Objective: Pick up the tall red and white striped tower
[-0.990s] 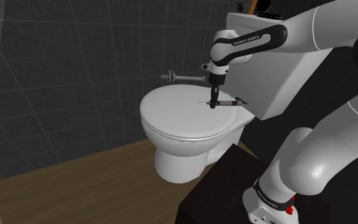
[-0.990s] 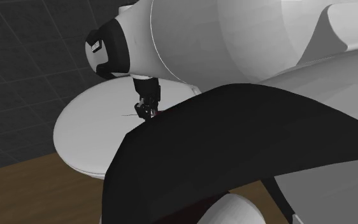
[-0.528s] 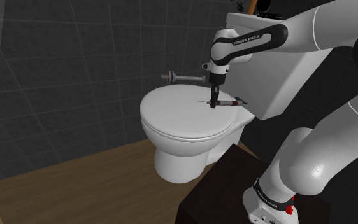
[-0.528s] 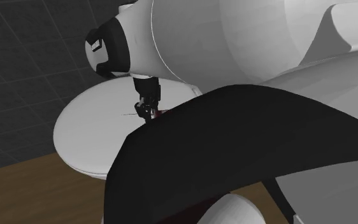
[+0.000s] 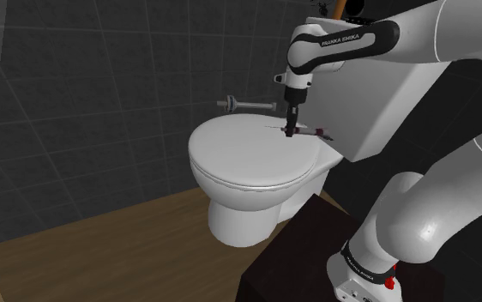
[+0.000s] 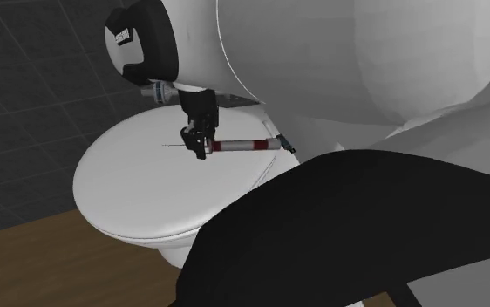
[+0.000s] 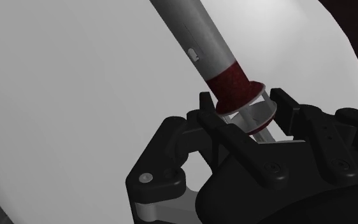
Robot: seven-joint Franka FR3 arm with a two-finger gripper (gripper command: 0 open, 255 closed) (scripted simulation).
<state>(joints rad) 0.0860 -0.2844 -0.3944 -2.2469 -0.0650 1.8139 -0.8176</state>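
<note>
Gripper [image 6: 201,145] is clamped on the striped tower [image 6: 245,145]. In the wrist view both fingers [image 7: 290,111] pinch it at a dark red collar w/ a pale section just behind, and a grey shaft runs away from the hand.

The tower lies flat, not upright. In the second ext. view its long axis runs 9-to-3: the red/white body goes out to 3 o'clock of the gripper, and a thin needle tip pokes to 9 o'clock. So the grip is near one end, w/ most of the length on one side.

The tower sits over the rear of the white toilet lid [image 6: 130,187]. It looks just clear of the lid, but I can't tell for sure.

In the shoulder view the tank [image 5: 385,107] is at approx 3 o'clock of the gripper, close to the tower's far end. A grey wall fitting [image 5: 246,105] is at 10 o'clock, well apart. The stand [image 5: 295,257] is low at 6 o'clock, the floor is wood and the wall is dark tile.

Likely next move is a straight lift. The risks I'd guess are the long end drooping in the off-centre pinch, or clipping the tank.
</note>
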